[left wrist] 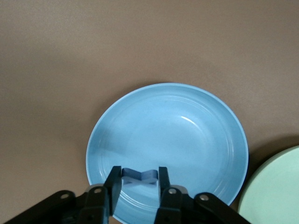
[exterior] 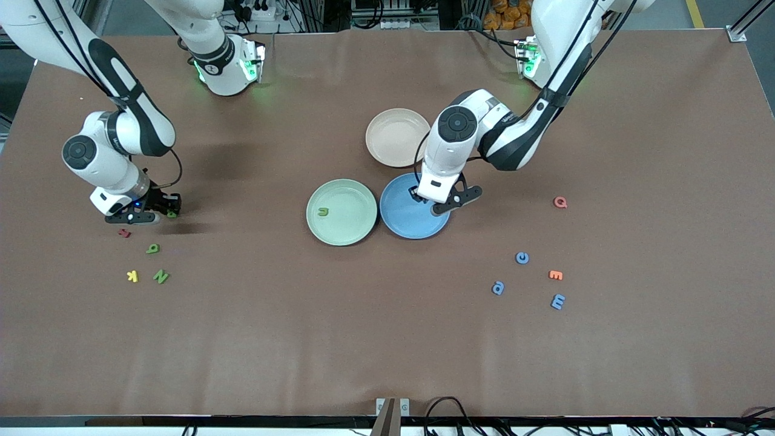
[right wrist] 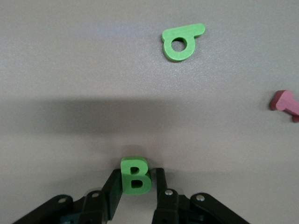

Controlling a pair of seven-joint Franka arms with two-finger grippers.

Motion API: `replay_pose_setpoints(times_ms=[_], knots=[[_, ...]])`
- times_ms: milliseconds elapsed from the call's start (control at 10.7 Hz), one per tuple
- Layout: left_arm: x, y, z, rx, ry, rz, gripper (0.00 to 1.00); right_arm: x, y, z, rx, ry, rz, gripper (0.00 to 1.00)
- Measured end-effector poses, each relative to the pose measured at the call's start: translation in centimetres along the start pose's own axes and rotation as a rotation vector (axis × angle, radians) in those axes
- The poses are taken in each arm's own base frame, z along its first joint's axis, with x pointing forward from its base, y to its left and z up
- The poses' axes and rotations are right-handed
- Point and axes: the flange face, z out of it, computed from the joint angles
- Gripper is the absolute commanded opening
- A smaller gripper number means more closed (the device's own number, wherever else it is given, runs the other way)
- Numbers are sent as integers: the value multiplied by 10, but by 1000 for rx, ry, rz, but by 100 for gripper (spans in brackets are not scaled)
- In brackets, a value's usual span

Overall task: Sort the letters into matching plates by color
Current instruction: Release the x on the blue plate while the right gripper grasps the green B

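My left gripper point(exterior: 432, 203) point(left wrist: 140, 173) hangs just over the blue plate point(exterior: 404, 223) point(left wrist: 177, 126), opening to release a blue letter point(left wrist: 140, 178). Beside it the pale green plate point(exterior: 351, 229) point(left wrist: 276, 191) holds one green letter point(exterior: 323, 211). Toward the right arm's end, my right gripper point(exterior: 162, 210) point(right wrist: 138, 172) is down at the table, closing on a green letter B point(exterior: 172, 214) point(right wrist: 135, 176). A green looped letter point(exterior: 152, 248) point(right wrist: 180, 42) and a green N point(exterior: 160, 277) lie nearer the camera. Three blue letters point(exterior: 522, 258) point(exterior: 497, 287) point(exterior: 557, 301) lie toward the left arm's end.
A beige-pink plate point(exterior: 396, 136) sits farther from the camera than the blue plate. A pink letter point(exterior: 125, 232) point(right wrist: 285, 101) and a yellow K point(exterior: 132, 276) lie by the green letters. An orange letter point(exterior: 556, 275) and a red Q point(exterior: 560, 202) lie among the blue ones.
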Motion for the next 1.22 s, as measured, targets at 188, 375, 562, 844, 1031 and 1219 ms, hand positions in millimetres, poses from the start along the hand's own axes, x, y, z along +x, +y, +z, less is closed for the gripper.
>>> replay_pose_setpoints(times_ms=[188, 375, 562, 844, 1031, 1219], knots=[[1, 1, -1, 4, 0, -1, 84, 0, -1, 0, 0, 2, -1, 20], [2, -1, -2, 29, -7, -5, 84, 1, 0, -1, -1, 4, -1, 13], [8, -1, -5, 38, -6, -13, 84, 1, 0, -1, 0, 4, -1, 13], [20, -9, -5, 83, 25, 6, 84, 5, -11, -2, 7, 9, 1, 13], [33, -18, -4, 116, 31, 24, 84, 12, -36, -5, 21, 14, 50, 13], [49, -29, -6, 137, 23, 67, 84, 18, -62, -8, 27, 19, 93, 13]])
